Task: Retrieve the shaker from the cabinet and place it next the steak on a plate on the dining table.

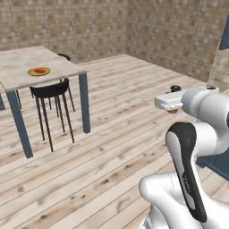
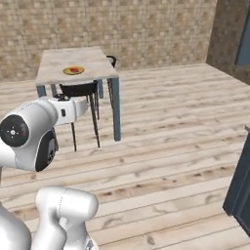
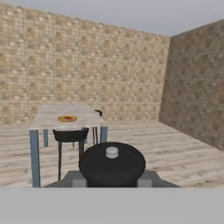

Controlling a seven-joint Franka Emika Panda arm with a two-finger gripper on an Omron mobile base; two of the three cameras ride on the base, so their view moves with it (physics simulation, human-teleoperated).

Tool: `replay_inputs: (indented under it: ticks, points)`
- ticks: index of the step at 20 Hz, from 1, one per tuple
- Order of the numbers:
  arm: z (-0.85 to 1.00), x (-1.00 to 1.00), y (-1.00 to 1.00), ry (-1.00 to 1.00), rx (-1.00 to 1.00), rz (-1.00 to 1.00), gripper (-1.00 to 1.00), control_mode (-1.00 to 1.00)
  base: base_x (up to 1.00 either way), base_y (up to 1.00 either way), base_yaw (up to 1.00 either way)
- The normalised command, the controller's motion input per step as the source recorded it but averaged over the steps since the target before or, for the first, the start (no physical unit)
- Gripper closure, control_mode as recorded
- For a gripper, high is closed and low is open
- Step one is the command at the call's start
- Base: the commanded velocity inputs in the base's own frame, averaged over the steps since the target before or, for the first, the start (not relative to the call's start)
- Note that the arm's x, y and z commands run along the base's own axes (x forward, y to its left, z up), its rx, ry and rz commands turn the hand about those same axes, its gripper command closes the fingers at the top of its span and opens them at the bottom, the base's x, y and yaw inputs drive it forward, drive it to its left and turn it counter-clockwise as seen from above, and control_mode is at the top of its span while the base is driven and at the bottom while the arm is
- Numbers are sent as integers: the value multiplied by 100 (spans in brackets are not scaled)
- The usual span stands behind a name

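The shaker (image 3: pixel 112 162), dark cap towards the camera, sits clenched between the fingers of the gripper (image 3: pixel 112 181). Beyond it across the wooden floor stands the dining table (image 3: pixel 48 120), the plate (image 3: pixel 67 118) with the steak (image 3: pixel 68 118) near its front edge, a black chair (image 3: pixel 70 135) tucked below

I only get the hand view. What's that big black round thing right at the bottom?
Observer: That's the dark cap of the shaker. In the left base view it pokes up, small, above the gripper, which is shut on it.
Operator: Is the table close?
Observer: No. The right base view shows a wide stretch of plank floor between the robot and the dining table.
Operator: Is anything beside me?
Observer: Yes, a dark blue unit stands at the robot's right, at the edge of the right base view.
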Motion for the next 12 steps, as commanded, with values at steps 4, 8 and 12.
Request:
replay_inputs:
  ticks: [4,8,12]
  points:
    - [0,0,0,0,0,0,100,100,11,0,43]
    - [0,0,0,0,0,0,100,100,57,0,31]
    - [0,0,0,0,0,0,100,100,79,-2,20]
